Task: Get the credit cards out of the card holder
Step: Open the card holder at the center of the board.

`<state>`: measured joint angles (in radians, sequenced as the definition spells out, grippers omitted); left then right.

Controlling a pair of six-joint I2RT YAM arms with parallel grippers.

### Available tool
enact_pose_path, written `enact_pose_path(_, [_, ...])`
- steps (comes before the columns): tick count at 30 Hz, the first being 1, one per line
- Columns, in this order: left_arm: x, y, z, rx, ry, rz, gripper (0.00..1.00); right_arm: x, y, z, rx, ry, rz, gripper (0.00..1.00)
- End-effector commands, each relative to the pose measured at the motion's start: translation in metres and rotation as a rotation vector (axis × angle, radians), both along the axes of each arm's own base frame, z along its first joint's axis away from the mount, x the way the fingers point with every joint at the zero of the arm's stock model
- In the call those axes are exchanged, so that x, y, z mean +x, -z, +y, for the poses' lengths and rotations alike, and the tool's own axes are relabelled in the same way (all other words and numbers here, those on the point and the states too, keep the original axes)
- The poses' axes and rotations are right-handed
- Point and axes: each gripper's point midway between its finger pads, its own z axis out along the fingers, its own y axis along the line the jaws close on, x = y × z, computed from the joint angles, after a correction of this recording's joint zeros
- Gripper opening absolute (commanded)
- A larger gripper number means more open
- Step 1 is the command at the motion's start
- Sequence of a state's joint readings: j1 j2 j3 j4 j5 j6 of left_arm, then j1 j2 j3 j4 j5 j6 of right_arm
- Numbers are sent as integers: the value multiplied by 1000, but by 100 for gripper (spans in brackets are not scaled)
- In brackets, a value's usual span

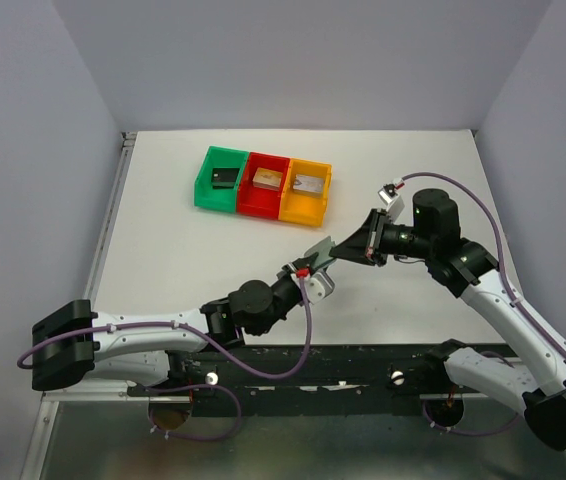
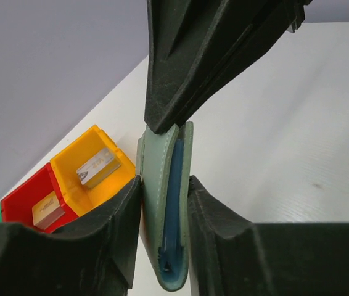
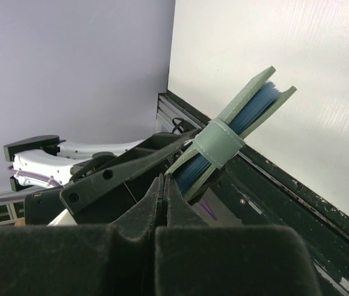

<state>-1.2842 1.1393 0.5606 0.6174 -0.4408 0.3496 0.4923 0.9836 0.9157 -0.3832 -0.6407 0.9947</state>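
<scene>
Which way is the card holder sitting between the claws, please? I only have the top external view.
Observer: Edge-on in the left wrist view: the card holder stands between the fingers of the left claw, blue lining showing.
Operator: Thanks. Is it fastened?
Observer: Yes; the right wrist view shows its tab wrapped round both flaps.
Operator: And the other arm?
Observer: The right claw is shut at the holder's end.

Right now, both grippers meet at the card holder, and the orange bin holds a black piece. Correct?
No. The orange bin holds a silver piece, clear in the left wrist view. The left gripper and right gripper do meet at the card holder.
</scene>
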Motion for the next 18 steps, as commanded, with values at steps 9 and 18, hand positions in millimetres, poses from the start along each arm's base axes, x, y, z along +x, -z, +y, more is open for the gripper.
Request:
enact_pose_path(9, [-8, -17, 2, -42, 39, 22, 13, -2, -29, 5, 25, -33, -86, 34])
enact_pose_path(18, [-26, -53, 41, -257, 124, 239, 0, 20, -88, -24, -214, -18, -544, 67])
